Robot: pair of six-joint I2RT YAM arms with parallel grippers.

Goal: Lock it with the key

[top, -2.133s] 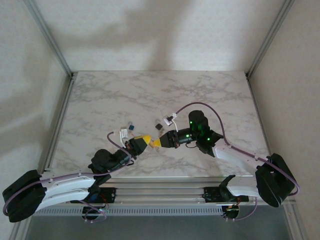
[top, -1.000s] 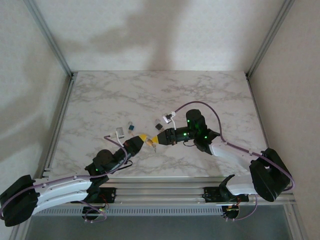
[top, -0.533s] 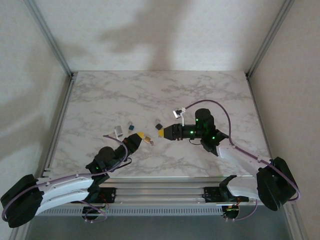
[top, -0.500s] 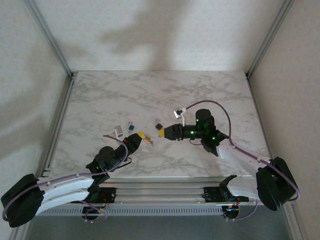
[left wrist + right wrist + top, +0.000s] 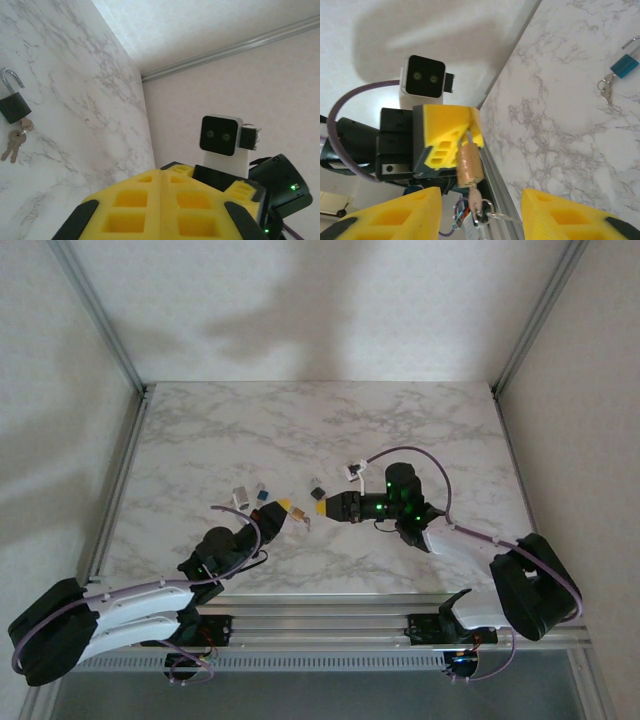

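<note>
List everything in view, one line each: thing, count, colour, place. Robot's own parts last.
table: one, white-grey marble, under everything.
brass padlock: one, brass, held by its shackle off the table, between the two grippers.
hanging keys: small bunch, silver, dangling below the brass padlock.
blue padlock: one, blue, lying on the table with keys attached.
black padlock: one, black with a silver shackle, lying on the table with keys attached.
left wrist camera: one, silver-grey, on the left arm above the table.
left gripper: one, yellow fingers, shut on the brass padlock.
right gripper: one, yellow fingers, open, facing the brass padlock.
</note>
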